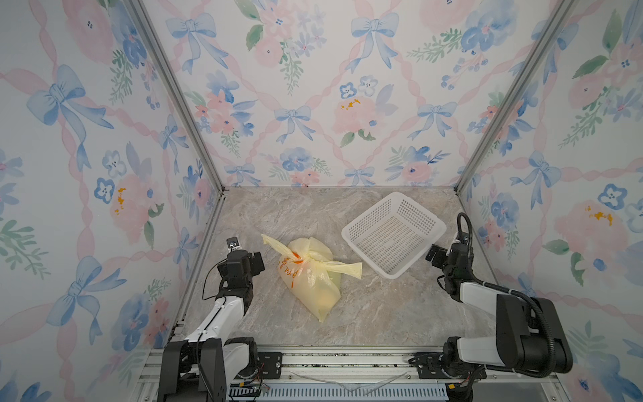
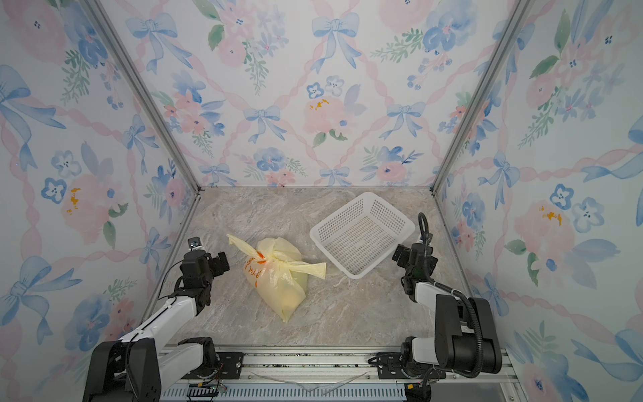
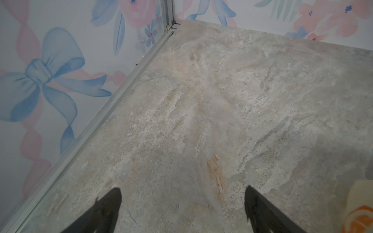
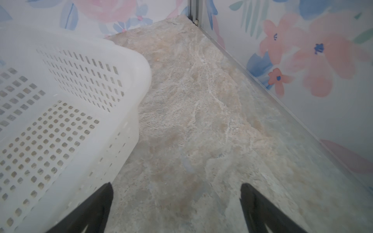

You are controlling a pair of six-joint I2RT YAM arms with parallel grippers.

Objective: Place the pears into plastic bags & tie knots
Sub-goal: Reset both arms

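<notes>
Though knotted shut, lying on its side mid-tabletop [image 1: 382,306]: plastic bag [image 1: 309,278], held by neither gripper.

Knot [image 1: 302,258] at the bag's far end, with two flat tails sticking out, one toward the left wall, one toward the white basket [image 1: 415,214]. Pears [image 1: 326,296] seen only as dim yellowish bulges through the film. Left gripper [image 3: 182,191] just beside the bag, jaws spread wide over bare marble, pinching nothing. Right gripper [image 4: 175,187] beside the basket's near corner, likewise spread and empty.
</notes>
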